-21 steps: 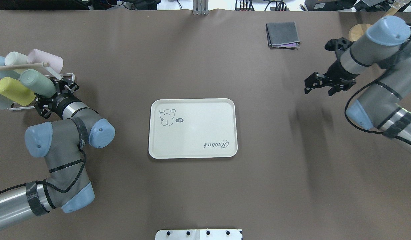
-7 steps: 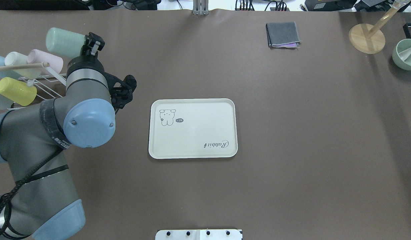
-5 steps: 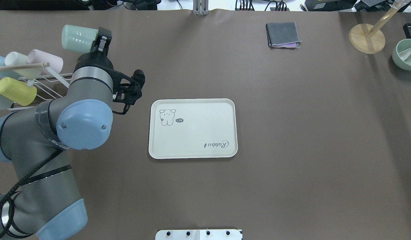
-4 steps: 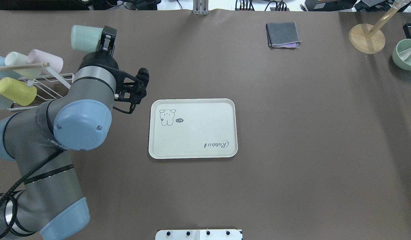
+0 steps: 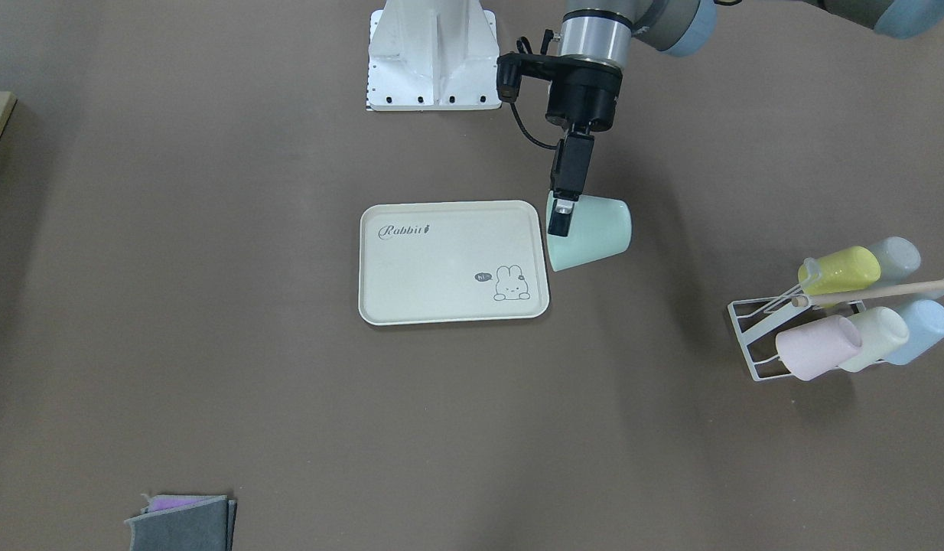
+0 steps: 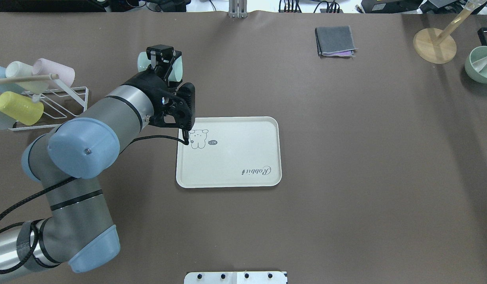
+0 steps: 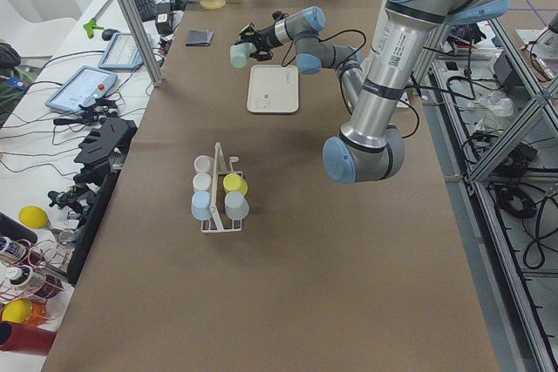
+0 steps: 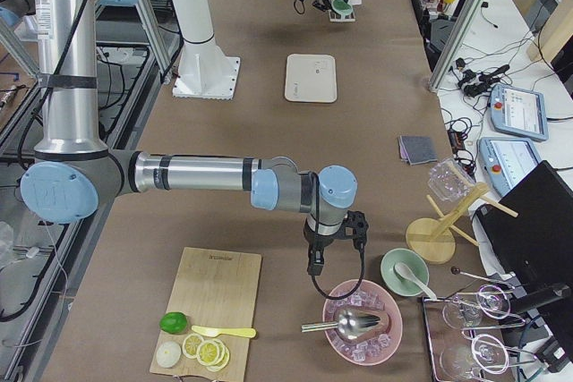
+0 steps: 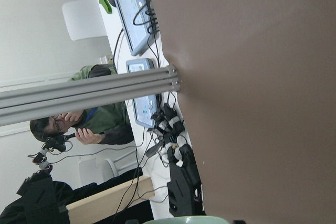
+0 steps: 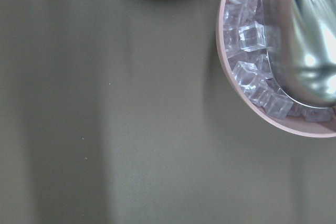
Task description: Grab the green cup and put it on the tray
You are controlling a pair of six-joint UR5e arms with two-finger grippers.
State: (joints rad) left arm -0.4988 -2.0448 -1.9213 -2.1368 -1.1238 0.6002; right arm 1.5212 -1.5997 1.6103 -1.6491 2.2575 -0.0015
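My left gripper point(image 5: 560, 220) is shut on the rim of the green cup point(image 5: 592, 231) and holds it tilted on its side, above the table. The cup hangs just beside the edge of the cream tray point(image 5: 441, 264), near the bunny drawing. In the overhead view the left gripper point(image 6: 161, 68) and the green cup point(image 6: 178, 71) are just beyond the tray's point(image 6: 235, 154) far-left corner. The cup's rim shows at the bottom of the left wrist view point(image 9: 184, 220). My right gripper point(image 8: 313, 261) shows only in the exterior right view, and I cannot tell whether it is open.
A white wire rack point(image 6: 75, 90) with several pastel cups stands at the table's left, on the right in the front view point(image 5: 750, 346). A folded grey cloth point(image 6: 335, 40), a wooden stand point(image 6: 434, 45) and a green bowl point(image 6: 480, 64) are at the far right. A pink bowl of ice point(image 8: 363, 321) lies by the right gripper.
My left arm has lifted the green cup off the rack and carried it right, towards the tray's far-left corner. The right arm has left the overhead view.
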